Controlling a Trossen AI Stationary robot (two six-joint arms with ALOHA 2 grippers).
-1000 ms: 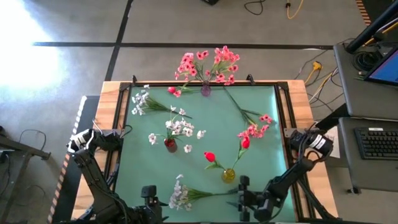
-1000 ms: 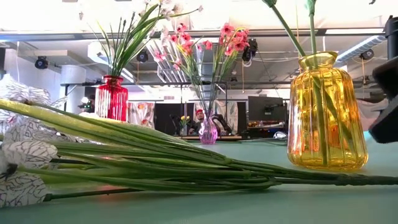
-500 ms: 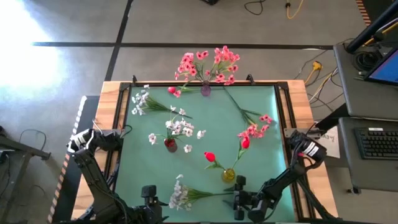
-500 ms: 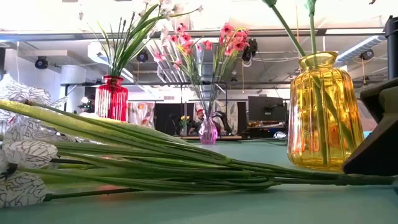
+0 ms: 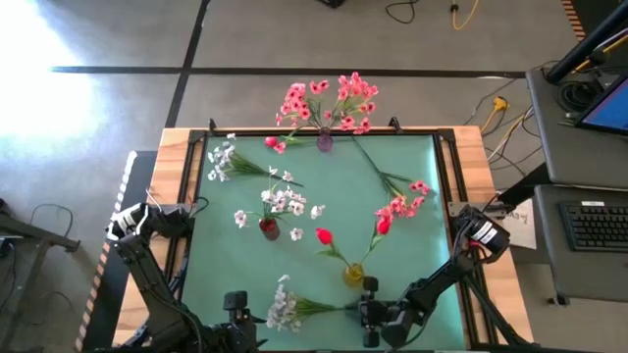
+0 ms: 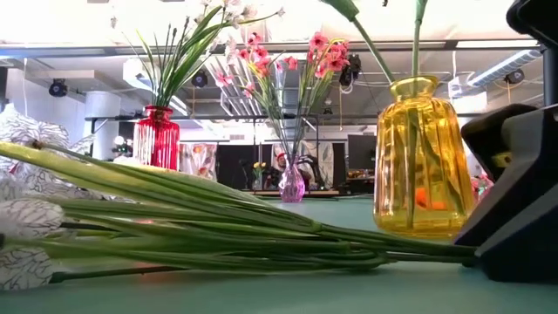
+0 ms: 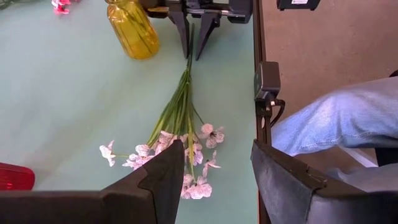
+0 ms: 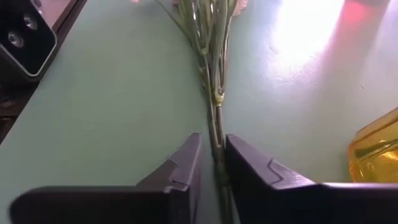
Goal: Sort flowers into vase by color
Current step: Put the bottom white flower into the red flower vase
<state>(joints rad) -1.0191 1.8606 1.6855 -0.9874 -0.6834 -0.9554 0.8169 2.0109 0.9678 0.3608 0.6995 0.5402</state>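
A spray of white blossoms (image 5: 294, 309) lies flat along the table's near edge, its green stems (image 8: 208, 62) pointing right. My right gripper (image 8: 213, 155) is low on the table at the stems' cut end. It is open only a little, with one finger on each side of the stems. Just beyond it stands the yellow vase (image 5: 353, 274) with two red buds (image 5: 323, 235). My left gripper (image 7: 217, 180) is open and waits by the blossom end (image 7: 180, 149). A red vase (image 5: 268, 227) holds white flowers and a purple vase (image 5: 325, 141) holds pink ones. My right gripper comes in level from the table's right, its fingers (image 8: 186, 165) lying along the stems' cut end (image 8: 216, 134) with a narrow gap around it. I cannot tell whether the fingers touch the stems. The spray lies flat on the table.
A loose pink spray (image 5: 397, 201) lies at the right of the mat and a loose white one (image 5: 231, 162) at the far left. The yellow vase (image 7: 132, 31) stands close beside my right gripper (image 7: 193, 55). A person's leg (image 7: 336, 118) shows past the near edge.
My right gripper has moved toward the table's left along the near edge, up to the stems' cut end. The yellow vase has slid a little to the left, and its red buds have swung with it.
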